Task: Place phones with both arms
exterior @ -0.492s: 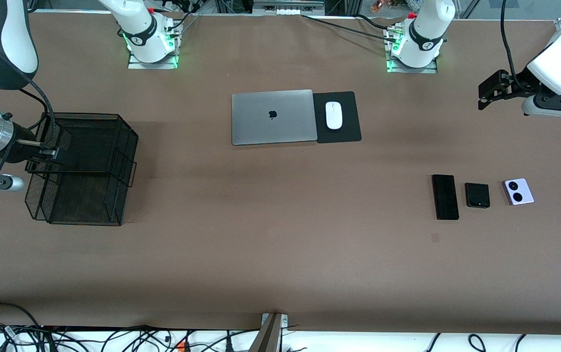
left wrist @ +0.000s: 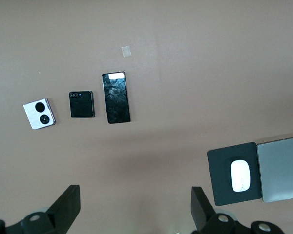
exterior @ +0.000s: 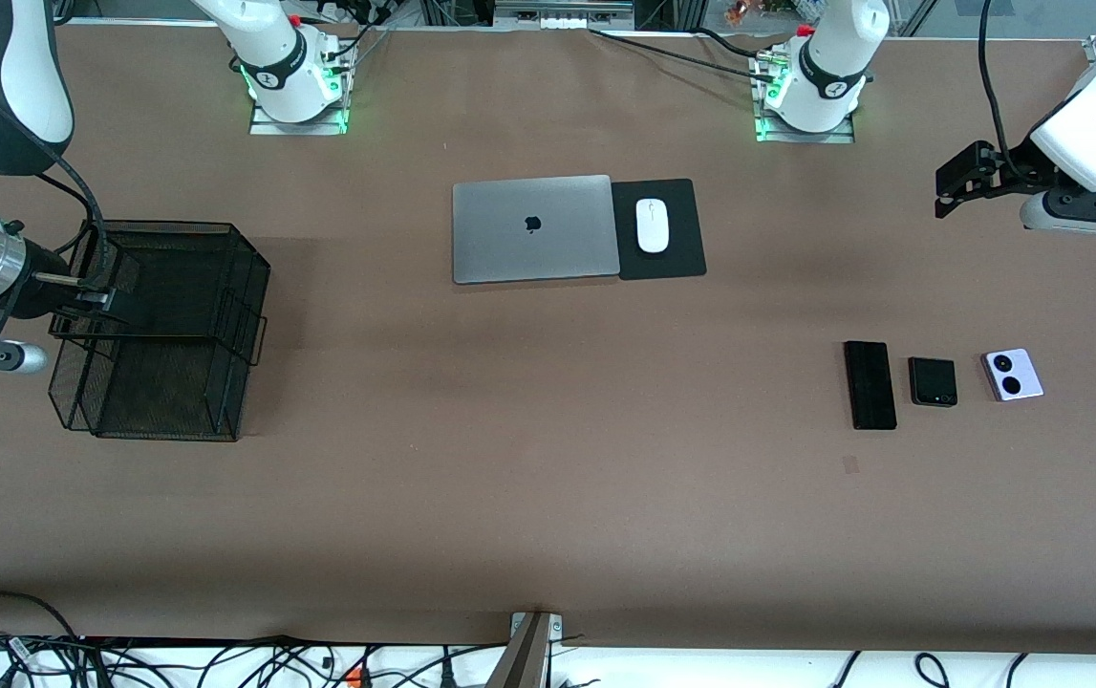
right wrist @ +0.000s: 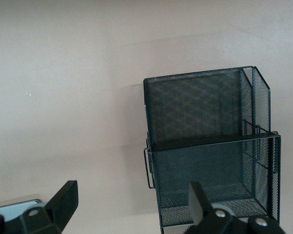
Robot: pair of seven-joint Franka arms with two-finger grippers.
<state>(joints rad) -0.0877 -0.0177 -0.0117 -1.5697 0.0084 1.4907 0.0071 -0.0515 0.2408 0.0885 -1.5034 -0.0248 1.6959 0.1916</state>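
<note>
Fingers (left wrist: 68, 207) of both the left gripper (left wrist: 134, 209) and right gripper (right wrist: 132, 204) spread apart; three phones (exterior: 933, 381) apparently lie untouched.

You are looking down on a wide table (exterior: 509, 497) under a plain brown cover, evenly lit with soft shadows. Along its lower edge runs a white strip littered with black cables (exterior: 223, 664), and a metal bracket (exterior: 533, 635) sits at the middle. At the top edge, more cables (exterior: 662, 43) and metal framing show.
</note>
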